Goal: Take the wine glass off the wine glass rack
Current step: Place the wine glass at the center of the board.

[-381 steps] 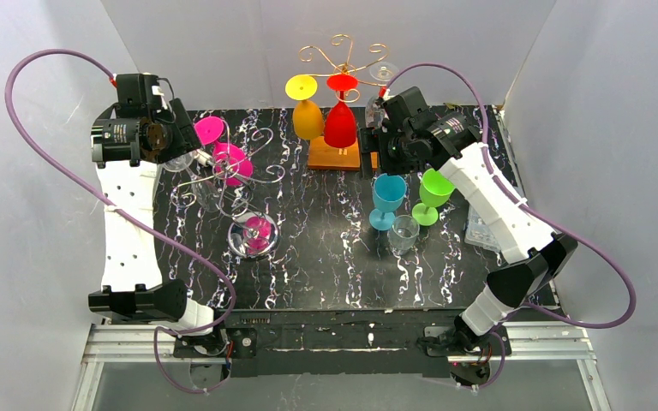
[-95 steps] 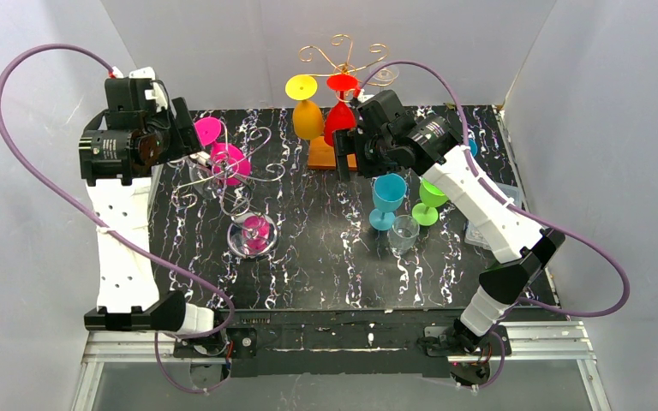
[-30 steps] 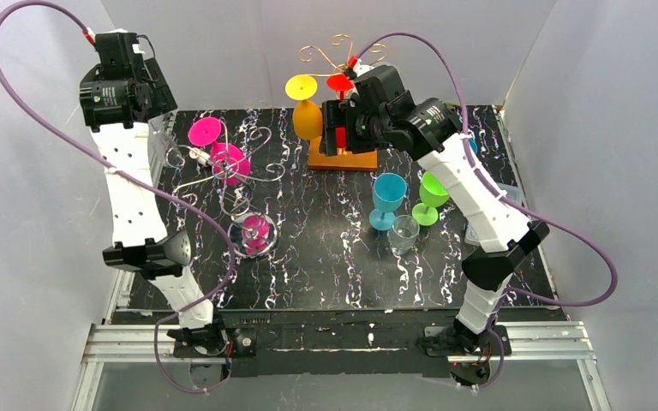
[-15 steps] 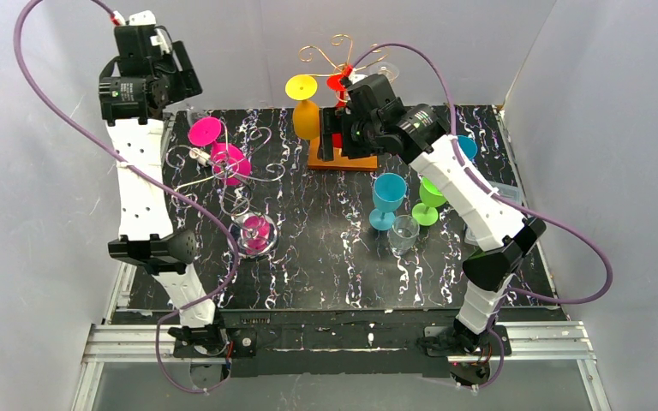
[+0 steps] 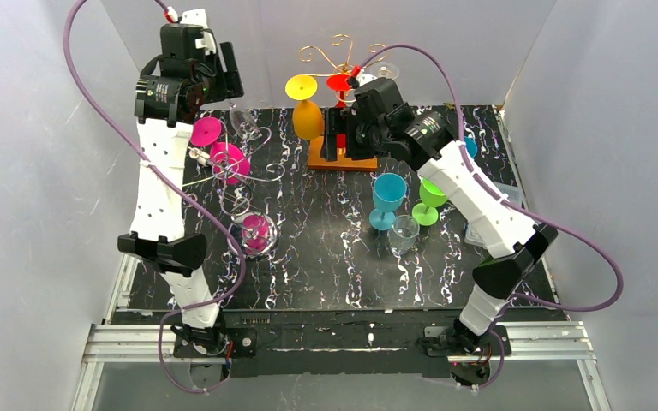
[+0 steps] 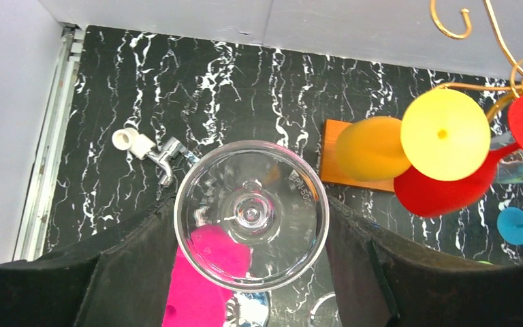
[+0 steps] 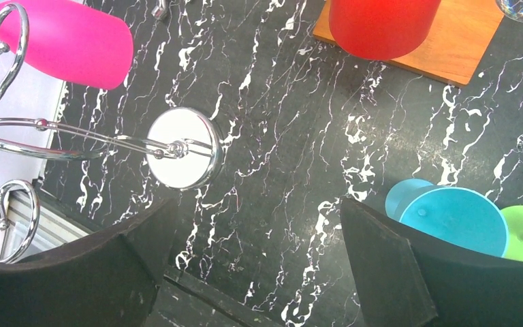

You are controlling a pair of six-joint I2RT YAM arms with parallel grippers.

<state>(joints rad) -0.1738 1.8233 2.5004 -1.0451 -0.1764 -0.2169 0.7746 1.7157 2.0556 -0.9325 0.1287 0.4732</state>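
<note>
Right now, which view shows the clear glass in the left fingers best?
The left wrist view: the clear glass fills the middle, between the left fingers. The top view shows only a faint outline; the right wrist view misses it.

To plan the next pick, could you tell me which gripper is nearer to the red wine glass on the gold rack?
Right. The right gripper hangs open close by the red wine glass; the left gripper is well to its left, holding a clear wine glass.
</note>
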